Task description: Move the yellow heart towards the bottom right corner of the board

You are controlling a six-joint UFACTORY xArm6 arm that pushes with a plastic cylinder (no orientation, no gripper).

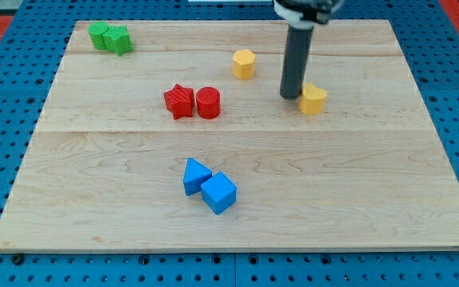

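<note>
Eight small blocks lie on the pale wooden bench point(357, 199), and I place each of them by the yellow heart point(314, 99), the task's thing. That heart sits in the upper right part of the bench, well short of the bottom right corner. My tip point(290, 96) stands just to the heart's left, touching it or all but touching; the dark rod rises straight up from there to the view's top edge. The rod carries no claw, so nothing here can be apart, together or clamped.

Up and to the left of the heart, near it, is a yellow block point(244, 63) with a many-sided top. Farther left of the heart, at about its own height, a red cylinder point(208, 103) and a red star point(179, 101) sit side by side, just touching or nearly so, the star farther from the heart. Well below and left of the heart, a blue cube point(219, 192) touches a blue wedge-like block point(195, 175). Farthest from the heart, at the bench's top left corner, two green blocks point(109, 37) are pressed together; their shapes are unclear.
</note>
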